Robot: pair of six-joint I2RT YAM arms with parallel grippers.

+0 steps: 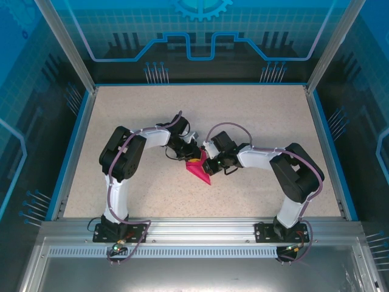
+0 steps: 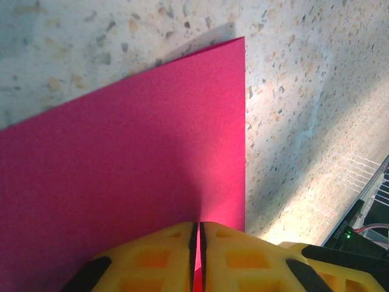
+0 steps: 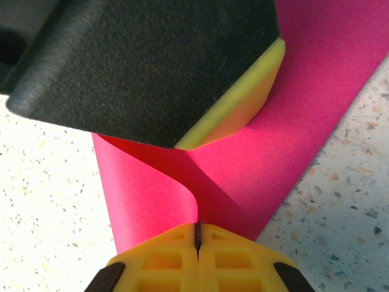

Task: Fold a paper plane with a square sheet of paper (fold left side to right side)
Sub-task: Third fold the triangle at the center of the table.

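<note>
Speckled beige table [image 1: 255,121], evenly lit, blue rim [image 1: 74,146] along the table's left, right and far sides, aluminium rail [image 1: 200,228] across its near edge, grey metal tray [image 1: 182,274] nearer still, blue circuit-pattern panels [image 1: 200,36] behind and beside, aluminium posts [image 1: 64,42] at its far corners.

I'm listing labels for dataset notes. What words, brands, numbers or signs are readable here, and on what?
No readable text in any view.
The pink paper: plain, no print or marks.
The back panel: a gear shape and circuit-style lines, no letters or digits.
</note>
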